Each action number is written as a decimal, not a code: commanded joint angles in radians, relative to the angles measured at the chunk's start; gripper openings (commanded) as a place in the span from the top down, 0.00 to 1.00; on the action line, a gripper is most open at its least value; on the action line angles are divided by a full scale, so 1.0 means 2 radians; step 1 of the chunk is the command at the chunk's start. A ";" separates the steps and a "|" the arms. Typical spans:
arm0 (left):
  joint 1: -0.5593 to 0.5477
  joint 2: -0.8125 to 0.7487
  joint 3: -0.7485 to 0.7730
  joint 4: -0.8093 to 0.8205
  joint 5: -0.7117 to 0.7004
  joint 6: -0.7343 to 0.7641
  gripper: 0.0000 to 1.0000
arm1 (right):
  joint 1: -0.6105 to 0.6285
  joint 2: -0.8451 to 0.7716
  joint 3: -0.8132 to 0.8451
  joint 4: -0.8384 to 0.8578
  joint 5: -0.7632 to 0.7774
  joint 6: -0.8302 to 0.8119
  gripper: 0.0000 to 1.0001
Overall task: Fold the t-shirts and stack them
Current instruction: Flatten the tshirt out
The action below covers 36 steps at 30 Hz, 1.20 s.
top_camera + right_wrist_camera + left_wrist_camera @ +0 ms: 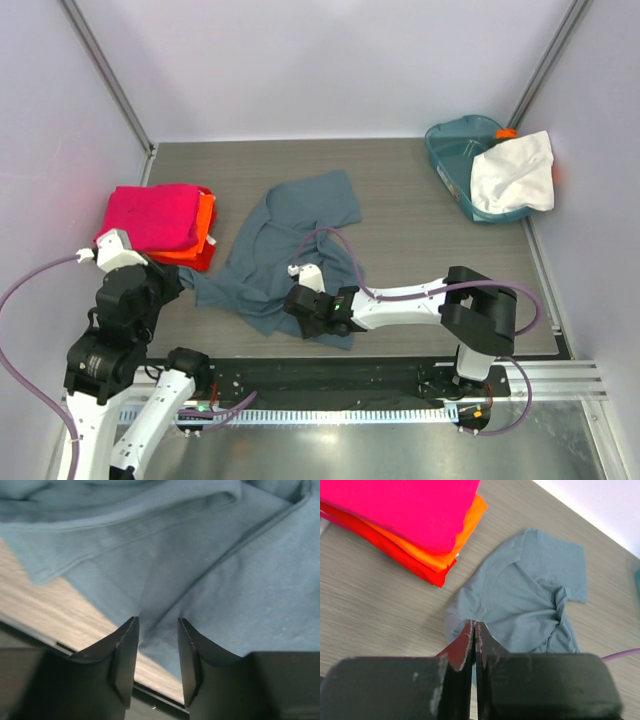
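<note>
The slate blue-grey t-shirt point(290, 240) lies crumpled and spread in the middle of the table. My left gripper point(178, 283) is at its left corner. In the left wrist view the gripper point(473, 625) is shut, and the shirt's edge point(520, 600) rises up to the tips. My right gripper point(297, 300) is low over the shirt's near hem. In the right wrist view it point(157, 622) stands open, with a ridge of the shirt point(210, 580) between its fingers. A folded magenta t-shirt point(155, 215) lies on a folded orange-red one point(203, 232). A white t-shirt point(512, 172) hangs over the tub.
The teal plastic tub point(455, 150) stands at the back right corner with something orange behind it. The folded stack point(405, 525) sits at the left wall. The table's near edge and a black rail point(350, 375) run just in front of my right gripper.
</note>
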 commanded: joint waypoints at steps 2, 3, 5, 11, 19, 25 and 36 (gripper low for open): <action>0.001 -0.019 0.013 0.012 -0.024 0.018 1.00 | 0.002 0.000 0.013 0.000 0.033 0.014 0.60; 0.002 -0.018 0.016 0.011 -0.025 0.020 1.00 | 0.002 -0.007 0.004 0.000 0.033 0.012 0.60; 0.001 -0.012 0.021 0.005 -0.028 0.022 1.00 | 0.002 -0.015 -0.007 0.000 0.033 0.011 0.64; 0.001 0.011 0.041 -0.008 -0.034 0.034 1.00 | 0.002 -0.073 -0.059 -0.009 0.058 0.023 0.98; 0.001 0.037 0.051 -0.019 -0.048 0.067 1.00 | -0.147 -0.276 -0.102 -0.065 0.066 -0.050 0.99; 0.001 0.050 0.052 -0.023 -0.087 0.113 1.00 | -0.508 -0.361 -0.063 -0.073 0.041 -0.113 0.99; 0.002 0.045 0.015 -0.004 -0.079 0.124 1.00 | -0.619 -0.267 -0.052 -0.054 -0.138 -0.086 0.62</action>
